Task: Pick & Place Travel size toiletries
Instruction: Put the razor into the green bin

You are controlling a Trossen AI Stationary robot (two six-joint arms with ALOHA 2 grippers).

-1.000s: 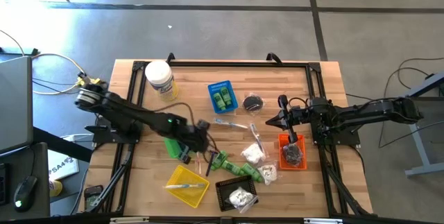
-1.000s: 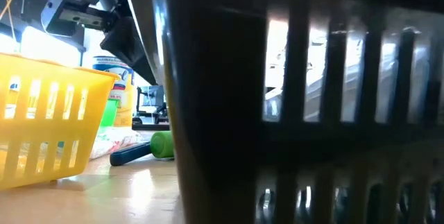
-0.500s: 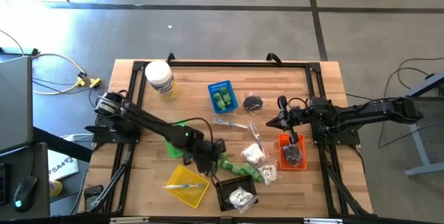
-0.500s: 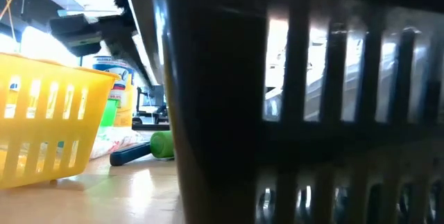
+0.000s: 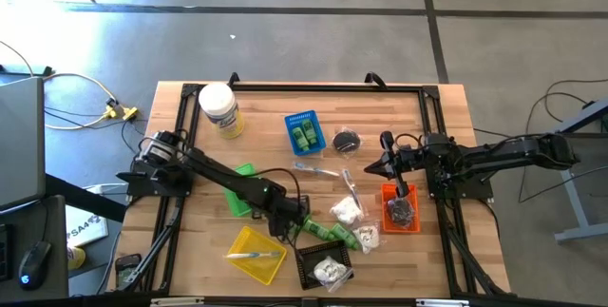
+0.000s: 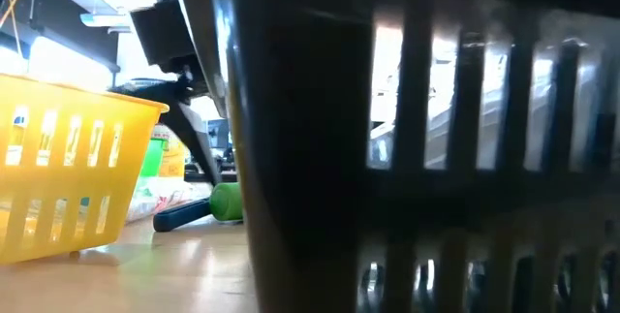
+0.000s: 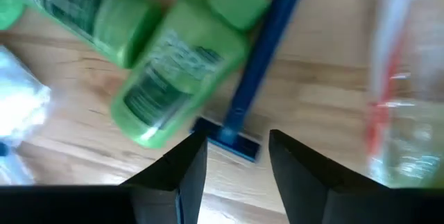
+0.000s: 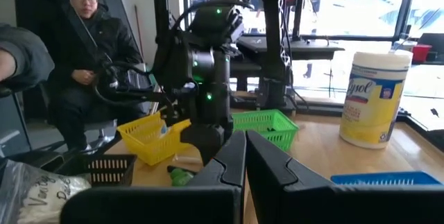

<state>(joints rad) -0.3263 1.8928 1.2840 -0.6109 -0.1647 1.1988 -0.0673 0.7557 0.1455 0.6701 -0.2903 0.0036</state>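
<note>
we found the left hand (image 5: 288, 223) low over the tabletop (image 5: 427, 117), at about 7 o'clock from the tabletop's middle, between the yellow basket (image 5: 255, 254) at its 7 o'clock and the black basket (image 5: 321, 266) at its 5 o'clock. its fingers (image 7: 182, 175) were spread, gripping nothing. in the left wrist view they straddled the head of a blue razor (image 7: 258, 64) lying flat on the wood, with a green bottle (image 7: 182, 73) lying just beside the razor's handle and a second green bottle (image 7: 83, 12) past it. a clear packet with red print (image 7: 399, 130) lay near the other finger.

the right hand (image 5: 385, 167) waited at 3 o'clock, just beside the orange basket (image 5: 400, 207), its fingers (image 8: 229, 160) pressed together and holding nothing.

white soft packets (image 5: 346, 211) lay near the middle; more sat in the black basket. two green bottles (image 5: 305, 136) sat in the blue basket (image 5: 303, 130) at 12 o'clock. the green basket (image 5: 239, 193) lay under the left arm. a white jar (image 5: 218, 108) stood at 10 o'clock. a person (image 8: 90, 57) sat beyond the tabletop.
</note>
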